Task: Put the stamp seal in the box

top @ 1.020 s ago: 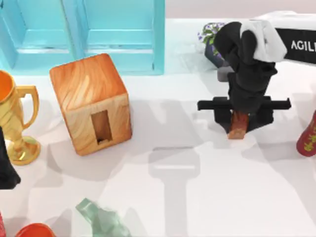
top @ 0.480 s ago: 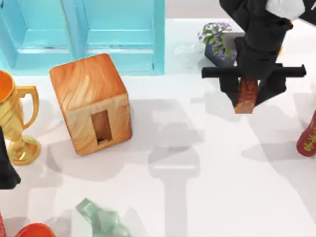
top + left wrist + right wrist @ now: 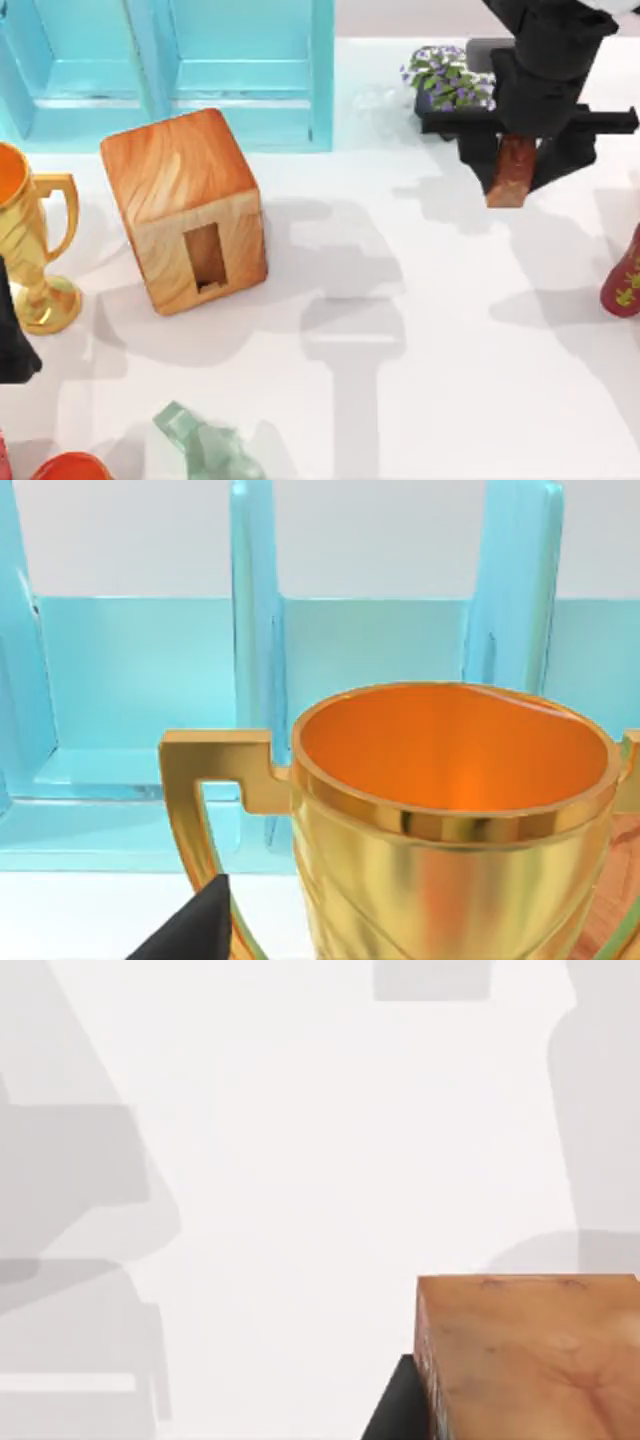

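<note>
The right pincer (image 3: 513,170) is clamped on the stamp seal (image 3: 512,172), its two black fingers pressed against the block's sides with the mottled reddish-brown stone hanging upright between them. A second ago the seal stood on the counter (image 3: 400,400) lower in the top view; since then the arm has lifted it clear and drawn it toward the far right of the counter, beside the small flower pot (image 3: 445,85). In the right wrist view the seal (image 3: 530,1355) shows close below the camera, with the pale counter well beneath it, so it reads as airborne.

The box (image 3: 185,210) sits well apart at the left of the counter, in front of the turquoise cabinet (image 3: 170,60), unmoved, its small rectangular hole (image 3: 205,257) facing the near edge. The pick-up looks finished; the carry across to the box and the lining-up with the hole are not yet done.

The left arm is parked at the left edge beside the gold trophy (image 3: 30,250); whether the left pincer is open or closed cannot be told.
</note>
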You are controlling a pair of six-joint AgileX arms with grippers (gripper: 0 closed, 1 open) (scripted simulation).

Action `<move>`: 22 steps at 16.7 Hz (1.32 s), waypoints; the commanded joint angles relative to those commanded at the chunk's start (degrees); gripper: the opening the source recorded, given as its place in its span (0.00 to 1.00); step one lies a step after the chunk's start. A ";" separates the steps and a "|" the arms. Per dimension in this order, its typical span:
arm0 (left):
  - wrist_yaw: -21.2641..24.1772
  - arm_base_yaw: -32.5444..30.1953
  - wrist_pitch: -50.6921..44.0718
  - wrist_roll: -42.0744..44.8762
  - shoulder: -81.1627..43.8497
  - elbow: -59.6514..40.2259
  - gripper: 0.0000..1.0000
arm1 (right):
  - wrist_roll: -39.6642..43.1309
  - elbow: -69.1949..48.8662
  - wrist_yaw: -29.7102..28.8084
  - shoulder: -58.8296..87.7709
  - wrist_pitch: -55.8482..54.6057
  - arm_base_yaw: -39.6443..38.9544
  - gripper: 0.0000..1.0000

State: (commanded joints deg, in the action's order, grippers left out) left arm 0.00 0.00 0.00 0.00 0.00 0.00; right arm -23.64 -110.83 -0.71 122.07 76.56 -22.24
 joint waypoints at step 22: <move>0.00 0.00 0.00 0.00 0.00 0.00 1.00 | 48.58 16.46 0.73 -16.12 1.80 48.00 0.00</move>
State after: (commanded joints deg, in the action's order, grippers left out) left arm 0.00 0.00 0.00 0.00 0.00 0.00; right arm 24.94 -94.37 0.02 105.96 78.36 25.76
